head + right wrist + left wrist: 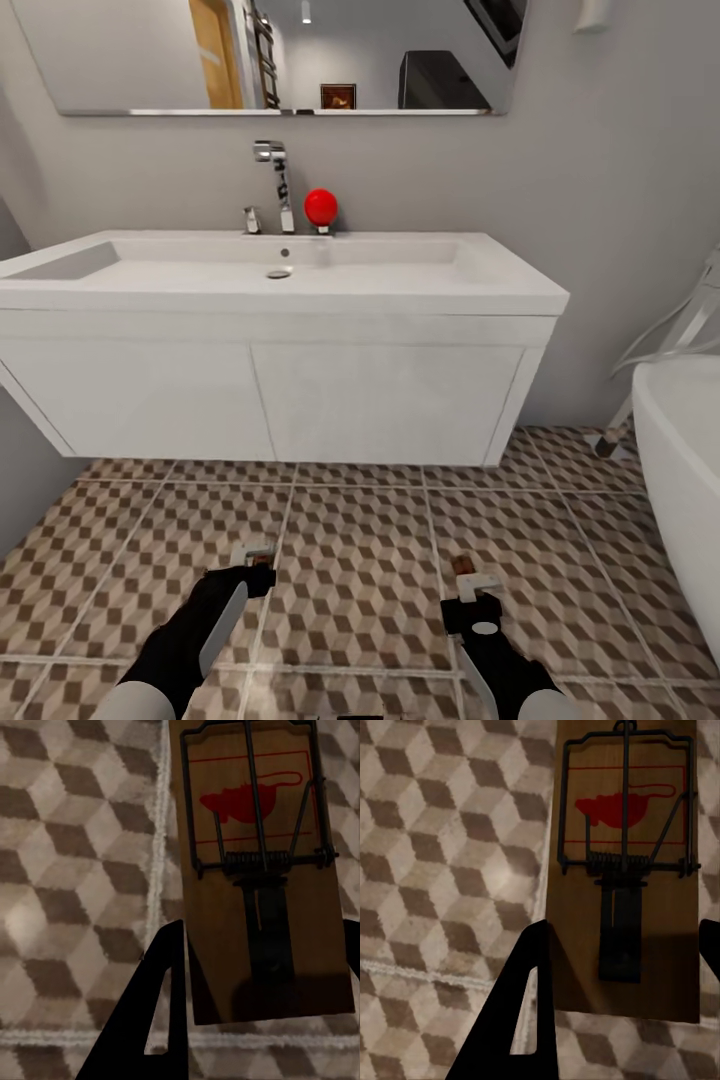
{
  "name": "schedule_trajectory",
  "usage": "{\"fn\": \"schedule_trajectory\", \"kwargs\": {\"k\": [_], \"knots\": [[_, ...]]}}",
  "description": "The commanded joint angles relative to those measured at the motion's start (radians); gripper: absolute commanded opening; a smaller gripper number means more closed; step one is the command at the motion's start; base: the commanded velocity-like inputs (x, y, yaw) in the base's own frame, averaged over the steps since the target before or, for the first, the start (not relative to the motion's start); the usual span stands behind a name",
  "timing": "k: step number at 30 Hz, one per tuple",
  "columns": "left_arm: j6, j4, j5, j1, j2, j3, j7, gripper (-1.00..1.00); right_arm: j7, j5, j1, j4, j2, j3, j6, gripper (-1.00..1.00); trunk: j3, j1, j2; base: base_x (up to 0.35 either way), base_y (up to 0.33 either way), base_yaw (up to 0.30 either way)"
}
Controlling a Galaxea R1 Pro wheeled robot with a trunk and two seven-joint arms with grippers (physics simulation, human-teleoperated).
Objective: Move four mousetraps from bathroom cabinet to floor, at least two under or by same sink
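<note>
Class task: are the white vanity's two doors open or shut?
Shut. Both doors of the vanity lie flush under the sink, with a thin seam between them.

Your head view is evenly and softly lit, with no hard shadows; the white sink point(300, 285) top reads bright, nearly washed out, and the wall grades darker toward the lower left corner. Straight lines bow slightly near the frame edges (wide-angle look). Both wrist views are dimmer. In the left wrist view a pale glare patch sits on the bathroom floor point(450, 870) left of centre, and the mousetrap's point(622, 877) lower end falls in shadow. Textures look soft, slightly blurred throughout.
</note>
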Motion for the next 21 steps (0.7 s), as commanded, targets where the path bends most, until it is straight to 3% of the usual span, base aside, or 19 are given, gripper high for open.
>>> {"fn": "schedule_trajectory", "kwargs": {"k": [1, 7, 8, 9, 11, 16, 21], "knots": [[0.003, -0.001, 0.01, 0.0, 0.001, -0.003, 0.009, -1.0, 0.001, 0.009, 0.0, -0.001, 0.001, -0.008, 0.001, -1.0, -0.001, 0.0, 0.0, 0.319, 0.0, 0.0], [-0.035, 0.019, 0.011, 0.0, 0.0, -0.005, 0.009, -1.0, 0.001, 0.008, 0.0, 0.002, 0.001, -0.008, 0.0, -1.0, -0.001, 0.0, 0.0, 0.136, 0.0, 0.0], [-0.064, 0.036, 0.011, 0.0, 0.0, -0.006, 0.009, -1.0, 0.001, 0.008, 0.0, 0.003, 0.001, -0.008, 0.0, -1.0, -0.001, 0.0, 0.0, 0.025, 0.0, 0.0], [-0.193, 0.118, -0.009, -0.001, -0.002, -0.007, 0.009, -1.0, 0.001, 0.006, 0.0, 0.005, 0.001, -0.009, 0.0, -1.0, -0.001, 0.0, 0.0, 0.008, 0.0, 0.0], [-0.255, 0.169, -0.039, 0.004, -0.003, -0.008, 0.009, -1.0, 0.001, 0.005, 0.0, 0.006, 0.001, -0.009, 0.001, -1.0, -0.001, 0.0, 0.0, 0.004, 0.0, 0.0], [-0.3, 0.243, -0.097, 0.007, -0.008, -0.007, 0.009, -1.0, 0.001, 0.002, 0.0, 0.007, 0.001, -0.011, 0.002, -1.0, -0.001, 0.0, 0.0, 0.001, 0.0, 0.0], [-0.309, 0.26, -0.11, 0.007, -0.01, -0.007, 0.009, -1.0, 0.001, -0.001, 0.0, 0.007, 0.0, -0.012, 0.005, -1.0, -0.001, 0.0, 0.0, 0.0, 0.0, 0.0]]}}
